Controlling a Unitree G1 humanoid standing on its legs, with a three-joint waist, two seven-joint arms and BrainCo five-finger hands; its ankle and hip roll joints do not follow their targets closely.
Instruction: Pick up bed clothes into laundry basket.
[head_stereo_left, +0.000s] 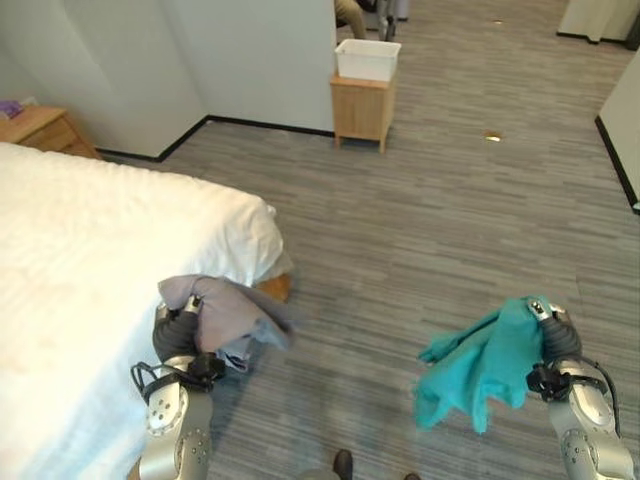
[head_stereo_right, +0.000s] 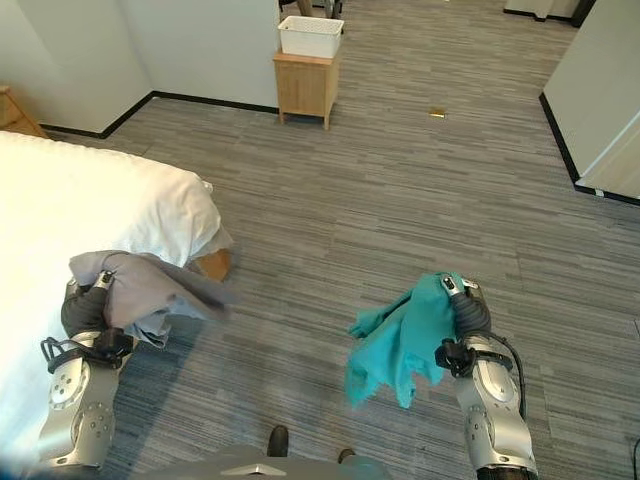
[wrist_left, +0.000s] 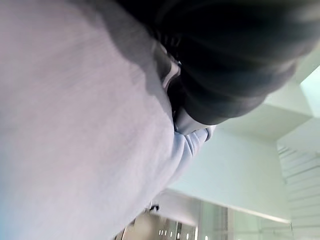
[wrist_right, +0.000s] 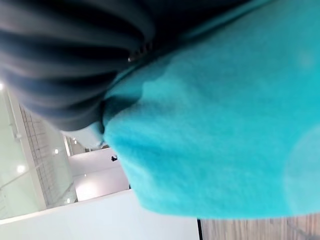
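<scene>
Two garments are off the bed (head_stereo_left: 70, 260) and none is binned yet: the white laundry basket (head_stereo_left: 367, 58) sits far off on a wooden stand (head_stereo_left: 362, 112). The left hand (head_stereo_left: 176, 335) grasps grey clothing (head_stereo_left: 225, 312); the right hand (head_stereo_left: 557, 338) grasps a teal cloth (head_stereo_left: 480, 365) hanging to its left.

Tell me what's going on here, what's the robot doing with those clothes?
The robot stands beside the bed with a garment in each hand. Its left hand holds a grey garment up by the mattress edge, and its right hand holds a teal garment hanging above the floor. A white basket sits on a small wooden stand across the room.
</scene>
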